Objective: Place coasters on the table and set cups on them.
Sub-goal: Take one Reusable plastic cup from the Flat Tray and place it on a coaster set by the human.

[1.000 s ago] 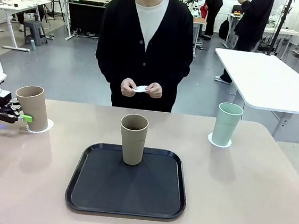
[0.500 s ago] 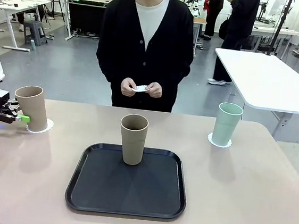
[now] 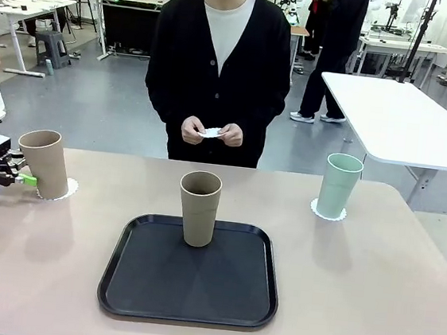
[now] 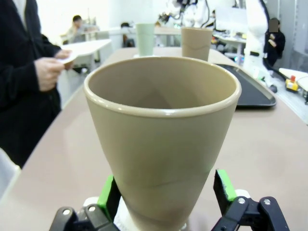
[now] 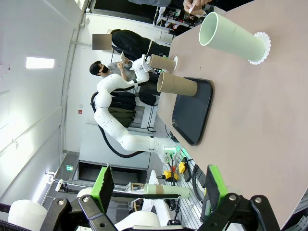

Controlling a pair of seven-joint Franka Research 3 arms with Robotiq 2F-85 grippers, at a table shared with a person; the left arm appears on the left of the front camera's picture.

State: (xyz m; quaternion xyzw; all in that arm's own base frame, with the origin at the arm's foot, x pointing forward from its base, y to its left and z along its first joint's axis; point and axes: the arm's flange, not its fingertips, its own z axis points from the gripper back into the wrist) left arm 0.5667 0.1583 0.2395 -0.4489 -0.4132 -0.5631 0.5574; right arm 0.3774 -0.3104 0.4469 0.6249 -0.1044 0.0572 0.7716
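We are seeing left gripper [image 4: 165,188] spread, pads [image 4: 107,193] straddling brown cup [image 3: 44,163] near its base; cup standing on coaster [image 3: 68,191], left side of table [image 3: 371,287]. Right gripper [image 5: 158,185] gaping wide. Mint cup [image 3: 339,184] sitting on second coaster [image 3: 326,216]; second brown cup [image 3: 198,207] on tray [image 3: 187,296]; person's hands [image 3: 231,135] holding third coaster [image 3: 210,132].

Bare table [image 3: 371,287] beside central tray [image 3: 195,288]

You see a beige cup [image 3: 44,163] on a coaster [image 3: 66,192] at the counter's [image 3: 354,293] left edge, a mint cup [image 3: 339,185] on another coaster [image 3: 328,214] far right, and a third cup [image 3: 198,207] upright in the centre.
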